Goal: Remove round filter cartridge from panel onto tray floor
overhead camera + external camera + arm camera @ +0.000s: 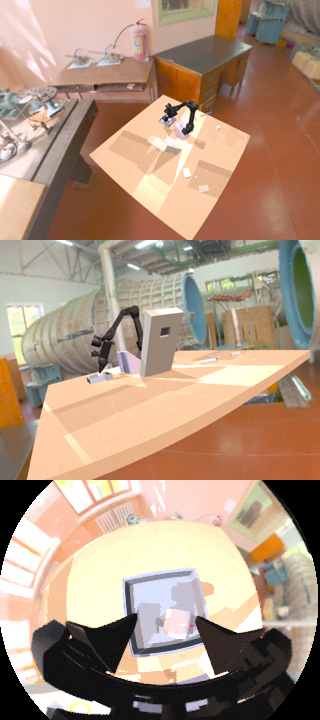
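Note:
The pale pinkish cartridge (169, 119) (101, 374) (177, 623) is inside the grey-blue tray (161, 121) (97, 380) (128, 597), toward one side, and looks to lie on its side. Its slots cannot be made out. My gripper (167, 618) is open and points down over the tray, its fingertips on either side of the cartridge. In the wrist view a gap shows on the left, and the right fingertip is close to the cartridge. Whether that fingertip touches it, and whether the cartridge lies fully on the tray floor, I cannot tell.
A lilac wedge-shaped block (180, 131) (134, 365) stands beside the tray near the arm's base. A tall grey panel (157, 143) (158, 353) with a square opening stands beyond it. Small pale blocks (186, 172) (203, 188) and a small disc (196, 177) lie farther off.

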You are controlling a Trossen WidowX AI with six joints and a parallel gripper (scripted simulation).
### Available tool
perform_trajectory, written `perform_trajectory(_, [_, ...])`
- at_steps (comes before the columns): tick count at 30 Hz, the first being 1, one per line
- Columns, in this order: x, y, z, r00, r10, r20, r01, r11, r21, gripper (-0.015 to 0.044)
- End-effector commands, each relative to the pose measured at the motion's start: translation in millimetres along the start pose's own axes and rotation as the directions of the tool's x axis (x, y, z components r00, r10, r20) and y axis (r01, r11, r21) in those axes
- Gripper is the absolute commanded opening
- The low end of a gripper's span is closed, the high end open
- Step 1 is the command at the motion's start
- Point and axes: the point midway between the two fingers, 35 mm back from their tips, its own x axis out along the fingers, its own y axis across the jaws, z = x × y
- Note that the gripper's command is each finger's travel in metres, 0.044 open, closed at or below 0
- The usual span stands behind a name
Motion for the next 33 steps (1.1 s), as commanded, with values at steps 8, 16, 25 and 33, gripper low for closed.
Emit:
perform_trajectory(8, [-44, 0, 30, 1.0, -0.001, 0.022, 0.001, 1.0, 0.001, 0.044])
perform_trajectory(16, [-44, 0, 30, 1.0, -0.001, 0.022, 0.001, 1.0, 0.001, 0.044])
perform_trajectory(25, [-44, 0, 30, 1.0, -0.001, 0.022, 0.001, 1.0, 0.001, 0.044])
perform_trajectory(33, [-44, 0, 30, 1.0, -0.001, 0.022, 0.001, 1.0, 0.001, 0.044])
